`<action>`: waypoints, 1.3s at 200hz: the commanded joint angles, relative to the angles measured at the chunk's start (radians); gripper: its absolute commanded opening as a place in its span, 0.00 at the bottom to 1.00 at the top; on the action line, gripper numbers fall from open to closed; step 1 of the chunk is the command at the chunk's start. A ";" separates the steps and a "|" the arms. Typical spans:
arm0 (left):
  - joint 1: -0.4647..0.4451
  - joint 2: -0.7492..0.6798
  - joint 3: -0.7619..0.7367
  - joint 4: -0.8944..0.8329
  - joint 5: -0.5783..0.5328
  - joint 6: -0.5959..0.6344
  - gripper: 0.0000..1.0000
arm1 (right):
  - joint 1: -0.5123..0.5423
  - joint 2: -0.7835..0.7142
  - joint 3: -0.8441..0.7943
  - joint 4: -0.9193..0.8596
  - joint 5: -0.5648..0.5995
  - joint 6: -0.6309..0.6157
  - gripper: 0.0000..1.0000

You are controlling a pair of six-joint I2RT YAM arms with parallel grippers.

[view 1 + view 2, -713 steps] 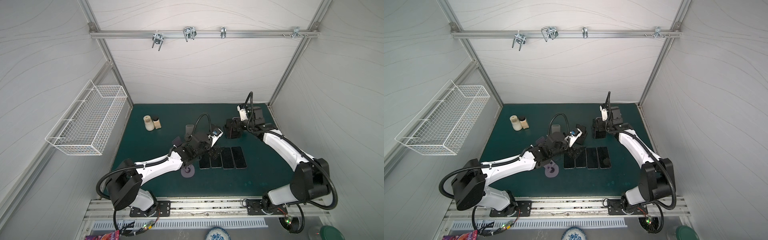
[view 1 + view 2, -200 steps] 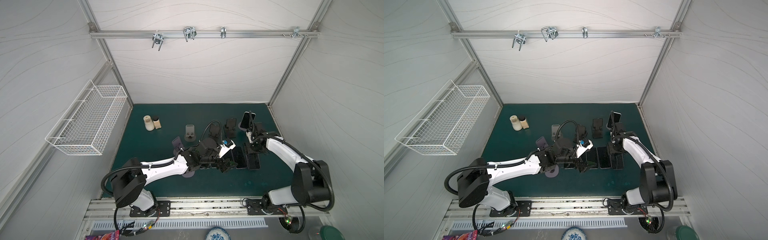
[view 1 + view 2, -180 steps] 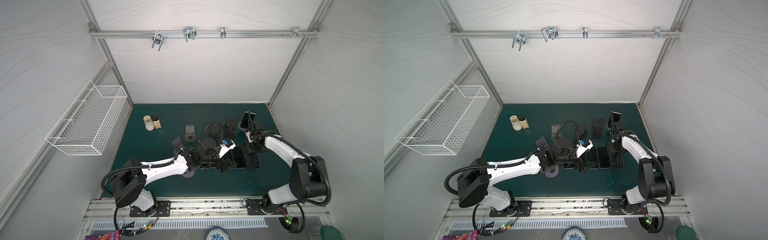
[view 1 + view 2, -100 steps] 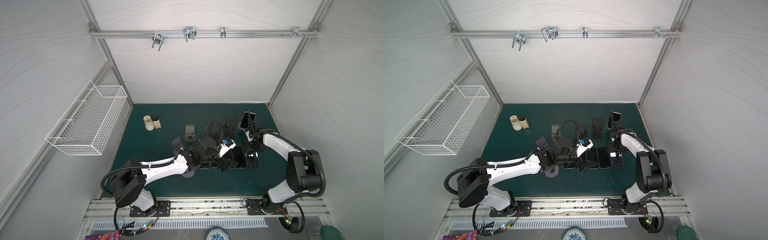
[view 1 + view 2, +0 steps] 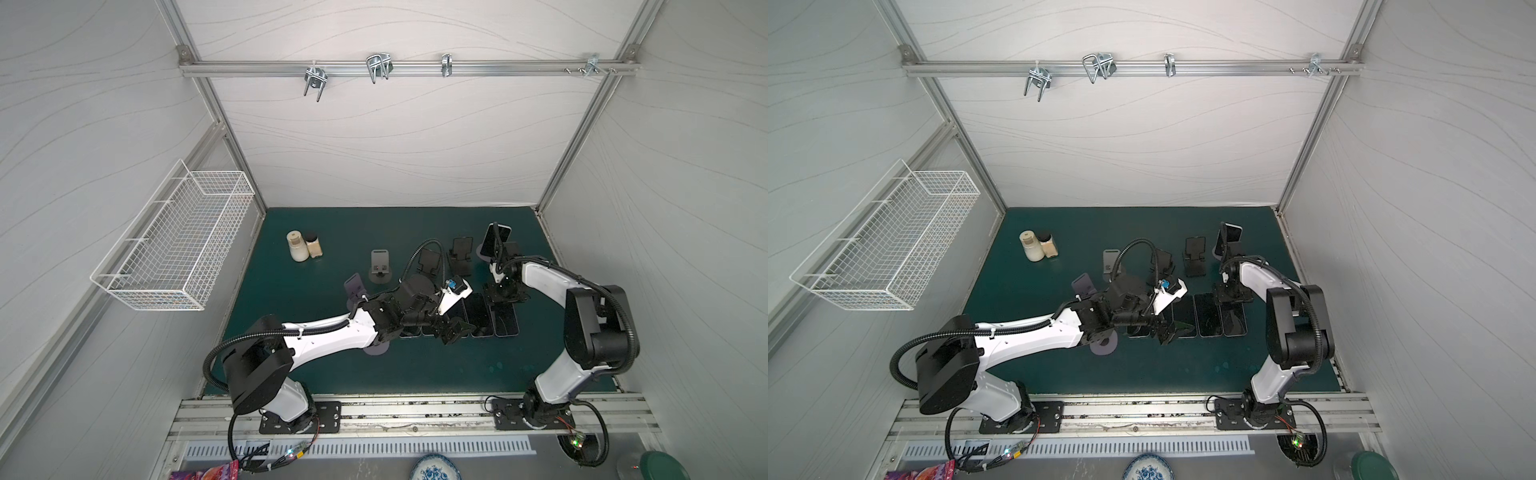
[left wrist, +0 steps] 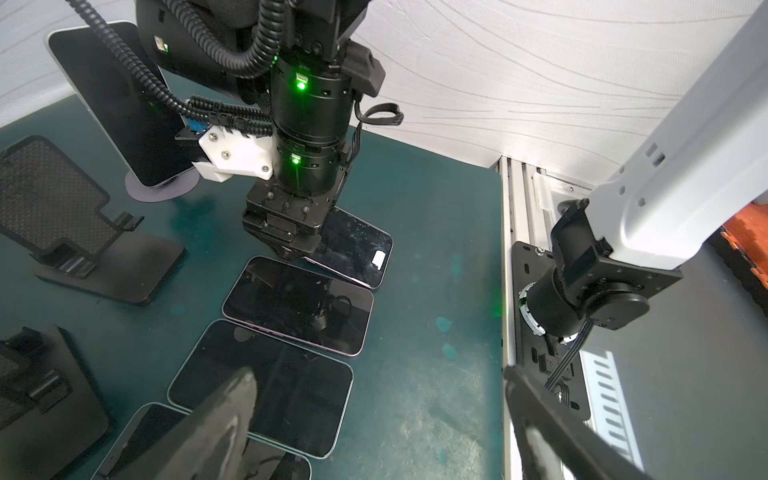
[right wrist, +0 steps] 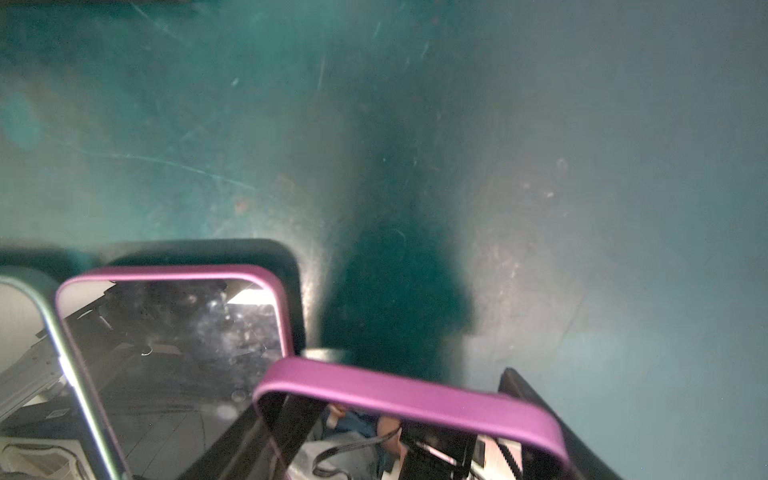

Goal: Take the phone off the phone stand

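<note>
My right gripper is shut on the far end of a purple-edged phone. The phone is tilted at the right end of a row of flat phones, with its near end on the green mat. Another phone stands on a phone stand with a round base behind the right gripper. My left gripper hangs open over the front of the row, holding nothing.
Empty black stands, a grey stand and a purple stand stand on the mat behind the row. Two small jars stand at the back left. A wire basket hangs on the left wall.
The right gripper carried the phone from the black stand at the back to the right end of the row. In the last second its elbow drew inward; the left gripper barely moved.
</note>
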 commanded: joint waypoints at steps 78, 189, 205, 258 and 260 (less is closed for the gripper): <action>-0.002 0.022 0.053 0.005 0.007 0.014 0.94 | -0.021 0.035 0.019 0.031 -0.052 0.007 0.61; -0.002 0.019 0.057 0.000 0.015 0.012 0.94 | -0.020 0.037 0.016 0.027 -0.058 0.011 0.60; -0.002 0.014 0.056 0.000 0.015 0.012 0.94 | -0.020 0.033 0.016 0.024 -0.060 0.011 0.60; -0.002 0.007 0.057 0.000 0.017 0.010 0.94 | -0.020 0.017 0.021 0.011 -0.059 0.014 0.60; -0.002 0.007 0.057 0.000 0.017 0.010 0.94 | -0.020 0.016 0.021 0.011 -0.058 0.013 0.60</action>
